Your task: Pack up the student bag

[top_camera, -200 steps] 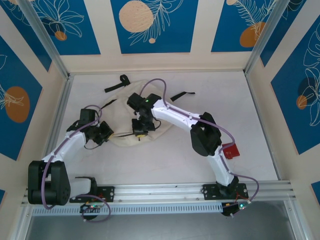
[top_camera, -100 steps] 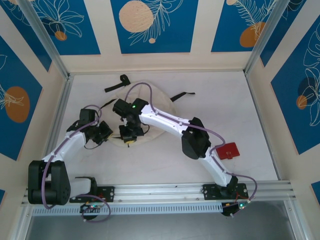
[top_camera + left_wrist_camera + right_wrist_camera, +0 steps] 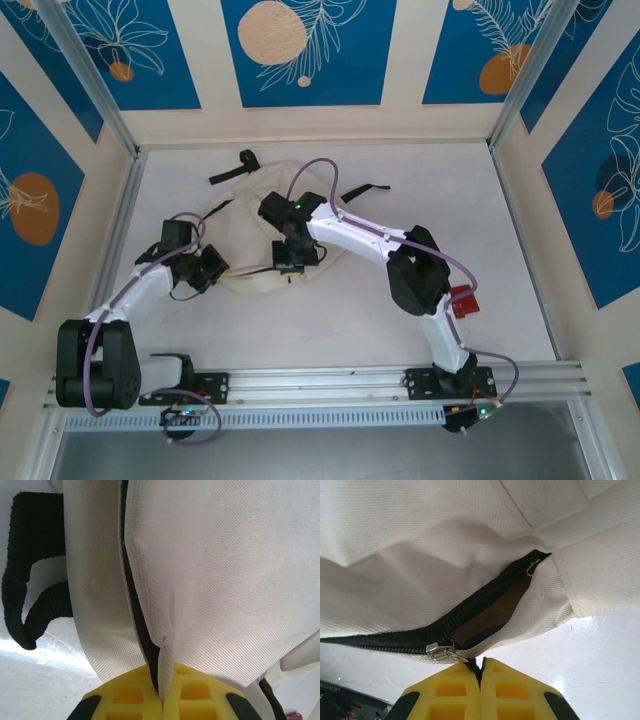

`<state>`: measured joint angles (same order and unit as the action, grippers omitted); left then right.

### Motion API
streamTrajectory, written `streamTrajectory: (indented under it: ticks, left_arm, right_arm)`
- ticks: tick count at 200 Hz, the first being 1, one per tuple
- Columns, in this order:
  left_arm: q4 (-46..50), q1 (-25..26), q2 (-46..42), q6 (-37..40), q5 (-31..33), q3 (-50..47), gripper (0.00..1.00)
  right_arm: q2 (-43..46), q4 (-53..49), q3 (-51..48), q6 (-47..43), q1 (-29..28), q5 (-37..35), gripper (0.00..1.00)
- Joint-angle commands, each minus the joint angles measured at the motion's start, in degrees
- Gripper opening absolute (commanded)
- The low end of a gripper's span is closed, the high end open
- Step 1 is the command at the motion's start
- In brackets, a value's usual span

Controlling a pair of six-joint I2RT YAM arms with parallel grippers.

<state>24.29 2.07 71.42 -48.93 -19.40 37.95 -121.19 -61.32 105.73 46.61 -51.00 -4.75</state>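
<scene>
My right pincer (image 3: 289,270), a second ago at the near edge of the student bag (image 3: 245,281), swept left along it and has now swung back right, slightly past where it began. My right elbow followed, again half covering the red object (image 3: 466,301) on the bench (image 3: 330,325).

Your student bag (image 3: 245,240) lies slumped, cream cloth with black straps, pinched between your left gripper (image 3: 161,697) and right gripper (image 3: 480,672). Just above the right gripper, its black zip gapes partly open.
</scene>
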Motion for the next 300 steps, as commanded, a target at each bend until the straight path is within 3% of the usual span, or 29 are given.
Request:
streamTrajectory:
  ticks: [1,38,58,66,85,102,120,142,189,231,257,277,300]
  left_arm:
    - [2.75,-2.15,-0.19,1.80,10.13,-1.39,0.00]
    - [3.26,-2.45,-0.82,1.89,10.20,-1.30,0.00]
    - [3.17,-2.42,-1.18,2.66,8.71,-1.00,0.01]
    - [3.15,-2.42,-1.26,3.30,7.28,-0.65,0.06]
    - [5.30,-2.42,-1.39,5.20,3.30,1.57,0.37]
    - [8.31,-2.42,-2.83,6.91,1.13,3.70,0.54]
    - [12.08,-2.44,-4.91,8.75,0.29,6.46,0.66]
    - [15.68,-2.34,-6.23,11.07,-0.31,10.10,0.72]
    - [16.04,-0.44,-5.11,12.94,-4.92,15.00,0.74]
    - [15.42,2.25,-2.90,13.40,-4.49,16.39,0.75]
    - [14.60,4.06,-1.95,13.72,-4.56,16.76,0.75]
    - [13.63,7.30,-1.19,14.45,-4.32,17.70,0.75]
    - [11.91,13.67,-0.18,16.14,-2.50,19.35,0.72]
  right_arm:
    - [0.49,-12.17,-1.51,2.53,4.28,-10.19,0.00]
    - [-1.14,-13.78,-1.04,4.42,5.03,-12.90,0.00]
    - [-0.41,-12.20,-0.88,2.89,4.60,-10.47,0.00]
    - [0.06,-10.76,-0.67,1.83,3.95,-8.68,0.00]
    - [0.49,-9.26,-0.79,-0.28,3.36,-4.31,0.00]
    - [1.54,-9.57,-2.99,-0.81,3.60,-4.57,0.00]
    - [3.94,-9.66,-7.11,-0.91,4.61,-5.18,0.00]
    - [8.24,-7.97,-14.53,-0.82,6.90,-5.00,0.00]
    - [13.21,-6.01,-24.59,-1.82,13.81,-7.29,0.02]
    - [18.83,-3.98,-25.95,-3.77,18.05,-7.31,0.32]
    - [25.21,-0.16,-25.64,-4.29,18.79,-2.48,0.51]
    - [27.59,1.88,-26.51,-3.53,19.13,0.41,0.54]
    - [28.33,2.07,-28.81,-1.32,19.59,-1.28,0.55]
